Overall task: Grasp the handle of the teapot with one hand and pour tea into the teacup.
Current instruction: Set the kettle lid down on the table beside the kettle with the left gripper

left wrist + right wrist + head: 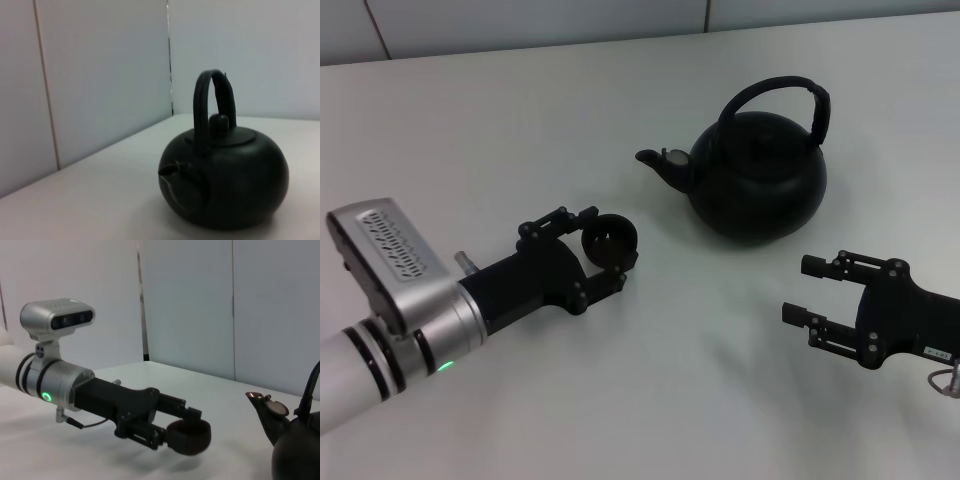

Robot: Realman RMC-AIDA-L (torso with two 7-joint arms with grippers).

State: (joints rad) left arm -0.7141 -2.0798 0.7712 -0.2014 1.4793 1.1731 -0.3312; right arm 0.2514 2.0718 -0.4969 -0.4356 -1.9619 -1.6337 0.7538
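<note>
The matte-black teapot (757, 175) stands on the white table, spout pointing toward my left side, with its arched handle (775, 92) upright. My left gripper (608, 246) is shut on the small black teacup (611, 238), left of and nearer than the spout. In the right wrist view the left gripper (182, 432) holds the teacup (191, 438) just above the table, apart from the teapot (300, 452). My right gripper (798, 289) is open and empty, in front of the teapot and apart from it. The left wrist view shows the teapot (225, 177) and its handle (206, 100).
The white table (500, 130) runs back to pale wall panels (540, 20). Nothing else stands on it in view.
</note>
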